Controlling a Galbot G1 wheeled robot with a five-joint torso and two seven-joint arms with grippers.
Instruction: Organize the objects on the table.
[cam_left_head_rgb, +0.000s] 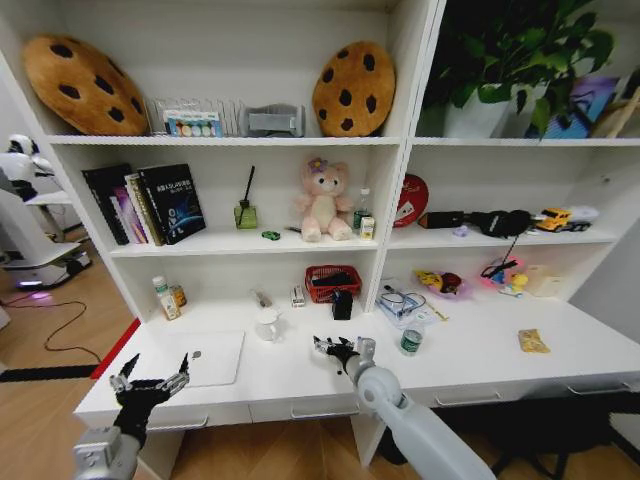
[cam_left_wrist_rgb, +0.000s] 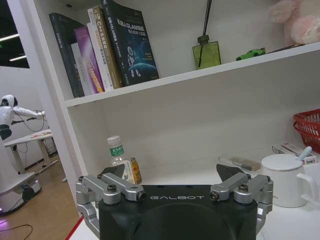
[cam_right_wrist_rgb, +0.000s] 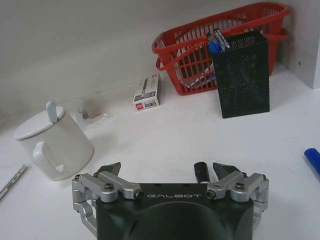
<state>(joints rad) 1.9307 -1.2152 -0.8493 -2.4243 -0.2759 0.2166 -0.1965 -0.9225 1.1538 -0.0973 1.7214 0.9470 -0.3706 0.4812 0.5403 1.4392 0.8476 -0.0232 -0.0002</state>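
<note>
The thin silver laptop (cam_left_head_rgb: 205, 358) lies closed on the white table (cam_left_head_rgb: 480, 365) at the front left. My left gripper (cam_left_head_rgb: 150, 380) (cam_left_wrist_rgb: 171, 172) hovers open at the table's front left corner, beside the laptop. My right gripper (cam_left_head_rgb: 335, 348) (cam_right_wrist_rgb: 167, 169) is open low over the table's middle, with a short black cylinder (cam_right_wrist_rgb: 201, 171) lying on the top close to one fingertip. A clear bottle with a green label (cam_left_head_rgb: 410, 340) stands just right of it. A yellow snack packet (cam_left_head_rgb: 533, 341) lies far right. A blue pen (cam_right_wrist_rgb: 312, 157) lies on the table.
A white lidded mug (cam_left_head_rgb: 267, 323) (cam_right_wrist_rgb: 55, 142), a black mesh pen holder (cam_left_head_rgb: 342, 304) (cam_right_wrist_rgb: 242, 75) and a red basket (cam_left_head_rgb: 332, 282) stand toward the back. Another small bottle (cam_left_head_rgb: 160, 290) (cam_left_wrist_rgb: 117, 152) stands back left. Shelves with books (cam_left_head_rgb: 150, 205) overhang the rear.
</note>
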